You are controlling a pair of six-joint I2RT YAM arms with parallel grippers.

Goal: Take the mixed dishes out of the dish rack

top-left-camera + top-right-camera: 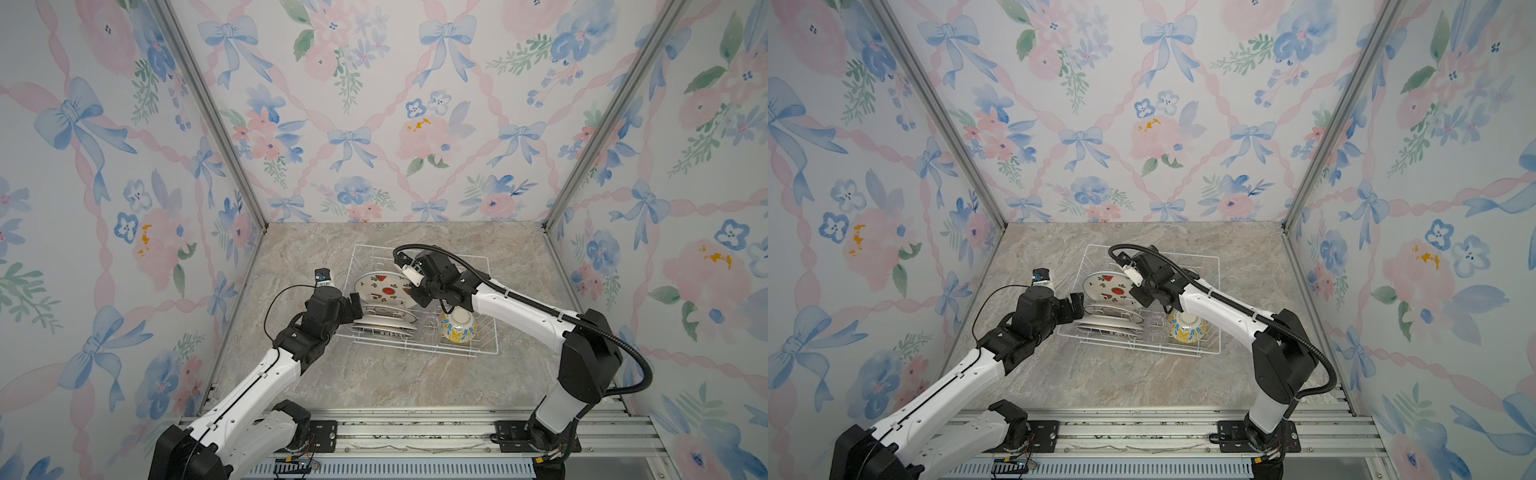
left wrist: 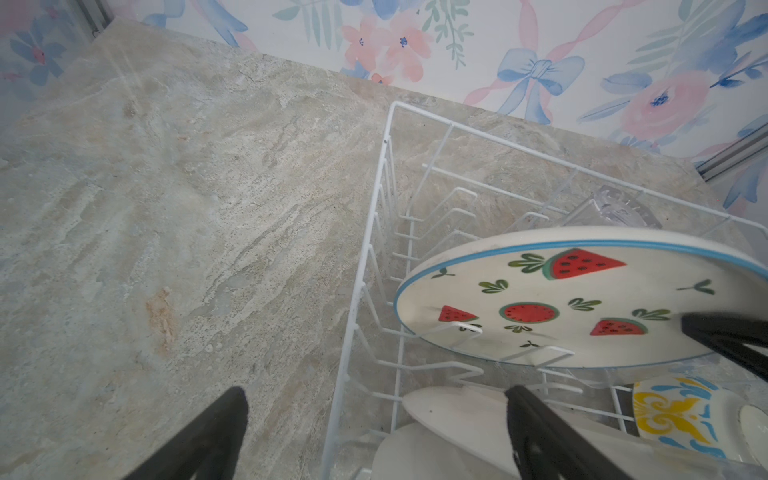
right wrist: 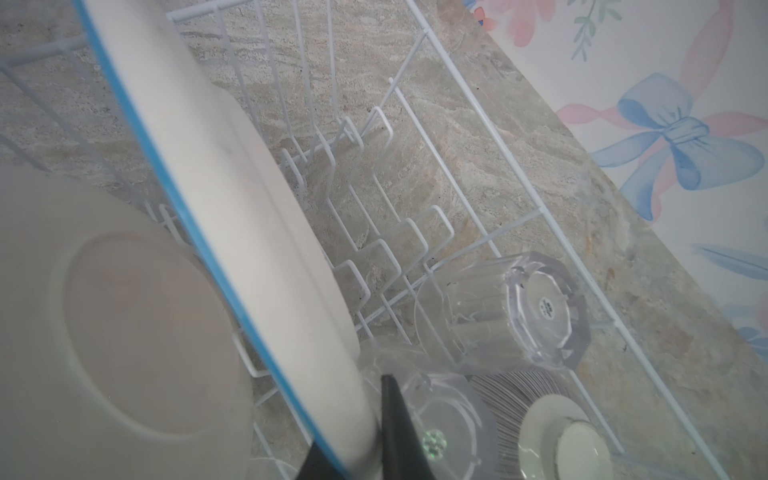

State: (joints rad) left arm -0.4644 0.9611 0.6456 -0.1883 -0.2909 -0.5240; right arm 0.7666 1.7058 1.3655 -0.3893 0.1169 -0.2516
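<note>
Grips the glossy round watermelon plate (image 1: 380, 286) by its thin blue rim in the right hand (image 1: 410, 291), tilted within the white wire rack (image 1: 374, 259). Holds the left hand (image 1: 356, 306) spread wide, straddling the rack's wall.

L gripper (image 1: 358, 311) fully open, R gripper (image 1: 411, 291) clamped tight, tips inward.

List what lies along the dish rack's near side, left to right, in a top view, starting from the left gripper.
left gripper → white plates → clear glass cup → yellow-blue floral bowl
</note>
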